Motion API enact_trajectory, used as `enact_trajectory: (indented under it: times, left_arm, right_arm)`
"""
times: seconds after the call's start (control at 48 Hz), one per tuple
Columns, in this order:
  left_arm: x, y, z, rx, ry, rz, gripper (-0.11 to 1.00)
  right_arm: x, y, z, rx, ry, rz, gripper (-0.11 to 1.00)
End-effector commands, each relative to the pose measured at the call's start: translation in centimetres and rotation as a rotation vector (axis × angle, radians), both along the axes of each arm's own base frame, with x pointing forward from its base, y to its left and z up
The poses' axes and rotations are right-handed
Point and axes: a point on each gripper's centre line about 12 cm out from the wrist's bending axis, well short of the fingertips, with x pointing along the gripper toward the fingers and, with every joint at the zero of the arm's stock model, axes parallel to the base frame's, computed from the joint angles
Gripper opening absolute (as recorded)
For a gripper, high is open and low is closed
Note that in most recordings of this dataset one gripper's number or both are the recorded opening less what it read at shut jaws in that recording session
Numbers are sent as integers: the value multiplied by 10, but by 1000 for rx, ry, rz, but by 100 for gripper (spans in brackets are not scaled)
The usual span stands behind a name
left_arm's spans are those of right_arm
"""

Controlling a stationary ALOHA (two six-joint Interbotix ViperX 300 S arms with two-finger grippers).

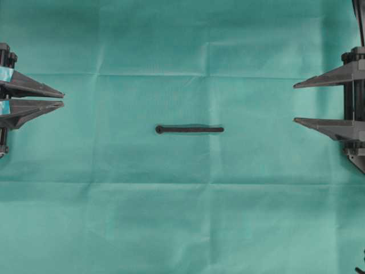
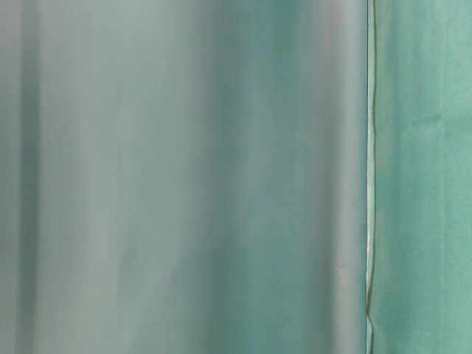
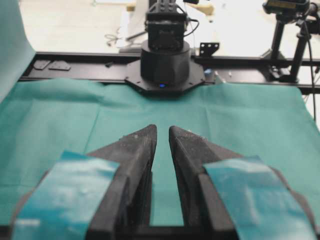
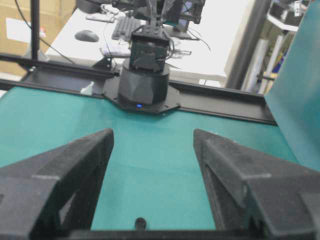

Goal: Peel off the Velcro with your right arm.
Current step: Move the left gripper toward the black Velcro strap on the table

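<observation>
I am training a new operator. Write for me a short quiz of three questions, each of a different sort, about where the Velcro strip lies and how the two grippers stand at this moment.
1. True or false: the Velcro lies flat on the green cloth, and neither gripper touches it.
2. Multiple choice: in the overhead view, the strip's rounded end points toward
A. the left gripper
B. the right gripper
C. the bottom edge of the picture
3. Fill in: the gripper with the wider gap between its fingers is the ____ one.

Key: 1 true; 2 A; 3 right. The left fingers stand nearly closed, with only a narrow gap between the tips.
</observation>
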Motion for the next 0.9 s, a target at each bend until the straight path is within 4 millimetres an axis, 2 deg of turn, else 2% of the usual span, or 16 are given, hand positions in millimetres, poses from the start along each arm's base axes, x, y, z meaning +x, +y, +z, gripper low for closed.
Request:
enact_trajectory:
  times: [0.0,0.042,0.104,0.188,0.271,0.396,0.5,0.584,0.625,0.729,0.875]
  left_arm:
    - [-3,0,-5,-1,-11,1,24]
    - [-5,0,-6,-1,-25,2,21]
    - [-7,0,-8,-4,-32,2,8]
    - [-8,0,-11,-12,-29,2,0]
    - [-8,0,-15,-13,-20,2,0]
    - [-9,0,-16,-13,-17,2,1]
    - [-9,0,-17,-10,-20,2,18]
    - [-9,0,-18,-12,-20,2,40]
    - [-9,0,-18,-12,-20,2,54]
    - [-9,0,-19,-13,-18,2,82]
    - [-6,1,-18,-10,-14,7,84]
  right_arm:
    - [0,-1,-2,15,2,-2,24]
    - [-1,-1,-5,20,6,-2,21]
    - [-2,-1,-8,33,11,-1,8]
    - [-3,-1,-12,55,18,1,-3]
    - [-4,0,-15,72,18,3,-9]
    - [-6,0,-16,96,5,6,-10]
    - [-7,0,-16,102,-1,7,-7]
    - [-8,0,-19,102,0,7,1]
    - [-8,0,-20,102,0,7,7]
    - [-9,0,-21,102,-1,7,32]
    - [-9,-1,-21,102,-3,6,78]
